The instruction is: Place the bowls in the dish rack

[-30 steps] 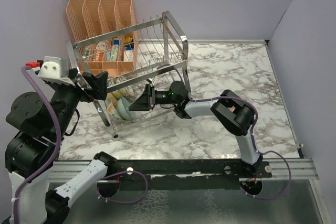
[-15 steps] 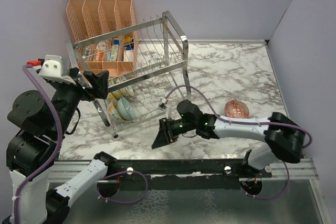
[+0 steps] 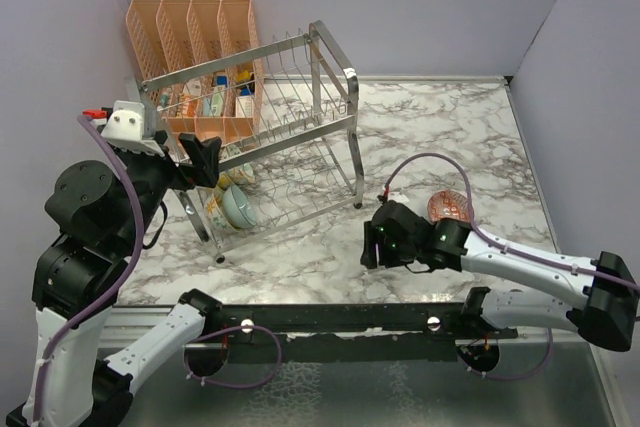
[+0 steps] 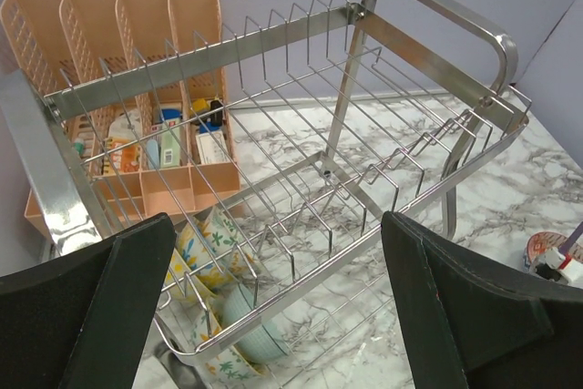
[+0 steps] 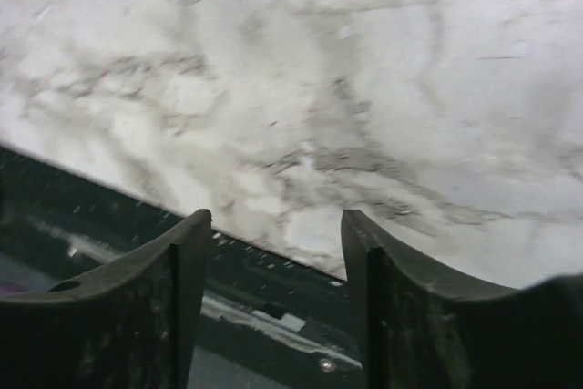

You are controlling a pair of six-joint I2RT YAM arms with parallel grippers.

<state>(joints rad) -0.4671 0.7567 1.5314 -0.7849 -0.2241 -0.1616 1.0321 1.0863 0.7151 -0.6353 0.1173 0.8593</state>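
Left pincer: my left pincer (image 4: 278,225) stands open, its fingers (image 4: 109,298) spread wide and holding nothing. It hangs just beside the left end of the dish rack, looking along it.

Right pincer: my right pincer (image 5: 278,225) is open too, with a clear gap between the fingers (image 5: 146,307) and nothing in it. It hovers low over the marble surface (image 3: 450,137) close to the near edge, well apart from the rack.

Dish rack: the dish rack (image 3: 270,132) sits at the far left of the surface, just in front of the peach organizer (image 3: 190,27).

Rack long axis: in the top view it runs on a slant from near-left to far-right. The tall rectangular end frame (image 3: 335,77) is at the right end, and the tines point upward.

Bowls in rack: several bowls (image 3: 235,205) are crowded into the lower tier at its left end. They stand on edge, not flat. One shows its yellow floral inside (image 4: 219,248) and another its teal outside (image 4: 253,321). I cannot tell the exact count.

Loose bowl: a red-orange bowl (image 3: 450,207) sits rim up on the surface right of the rack, just beyond my right arm. A cable loops over it.

Organizer: its long slots run front to back, with small items in the near compartments.
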